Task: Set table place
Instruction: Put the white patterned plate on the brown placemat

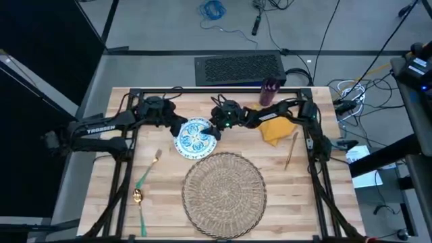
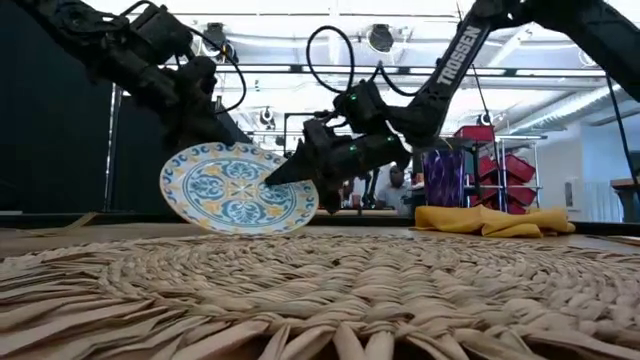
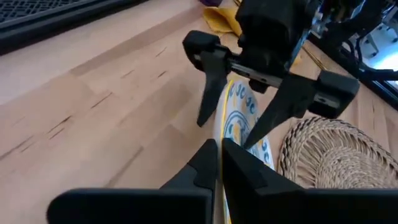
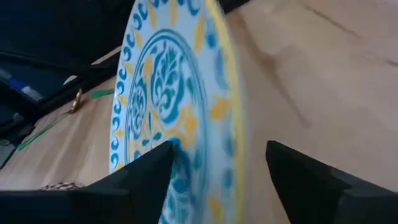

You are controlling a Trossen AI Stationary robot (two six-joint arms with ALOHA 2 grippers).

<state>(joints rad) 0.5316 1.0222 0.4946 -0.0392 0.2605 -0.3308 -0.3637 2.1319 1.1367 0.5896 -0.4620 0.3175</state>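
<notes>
The table is carrying a woven placemat, bare on top. Behind it, the patterned plate is tilting on edge off the mat. The left pincer is pinching its rim, and the right pincer is straddling the plate, fingers spread.

My two grippers crowded the tilted plate from both sides, blocking any approach there. Nearer than the plate, the placemat lay bare and open. Right of the plate, napkin and cup filled the way.
</notes>
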